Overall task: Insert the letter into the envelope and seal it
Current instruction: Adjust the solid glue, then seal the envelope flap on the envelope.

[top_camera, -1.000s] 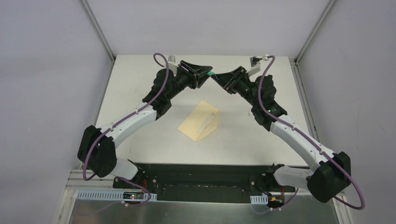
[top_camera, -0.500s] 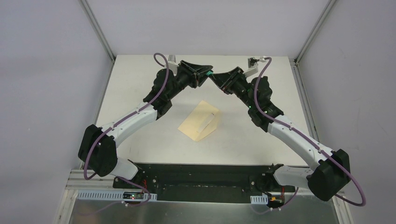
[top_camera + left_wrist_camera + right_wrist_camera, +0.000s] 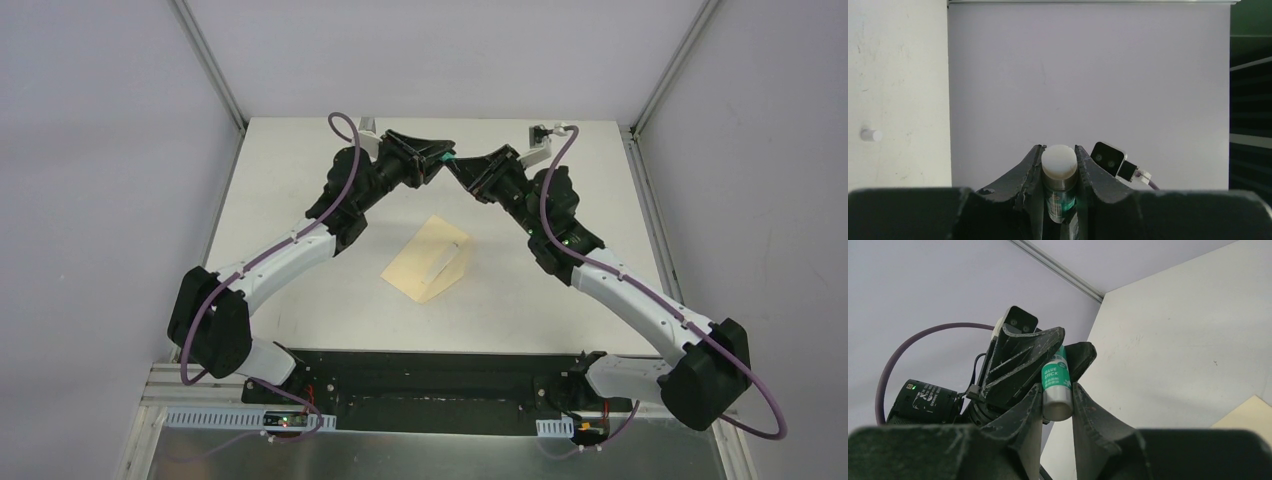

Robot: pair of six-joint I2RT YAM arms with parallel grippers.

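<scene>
Both arms reach to the far middle of the counter (image 3: 290, 190), and their tips meet there above the surface. Between them is a small glue stick (image 3: 1056, 379), a white and green tube with a grey band near one end.

The right pincer (image 3: 1057, 392) is clamped near the white base end of the tube, with one finger pressing on each side. The left pincer (image 3: 1059, 156) takes the same tube from the opposite end. In the left wrist view its two dark fingers lie against both sides of the white cap, so it is also closed on the glue stick. In the right wrist view the left pincer is at 11 o'clock from the tube, and the camera of the left wrist sits above it.

The envelope (image 3: 425, 262) lies flat near the middle of the counter, at about 6 o'clock from the meeting point of the pincers and well apart from them. It is turned so that one corner points to 12 o'clock. No pincer touches it. A pale strip (image 3: 446, 262) runs along its side at 4 o'clock. Whether this strip is the flap standing up or a sheet inside cannot be told from above. One yellow-tan corner of the envelope shows also at 4 o'clock in the right wrist view.
</scene>
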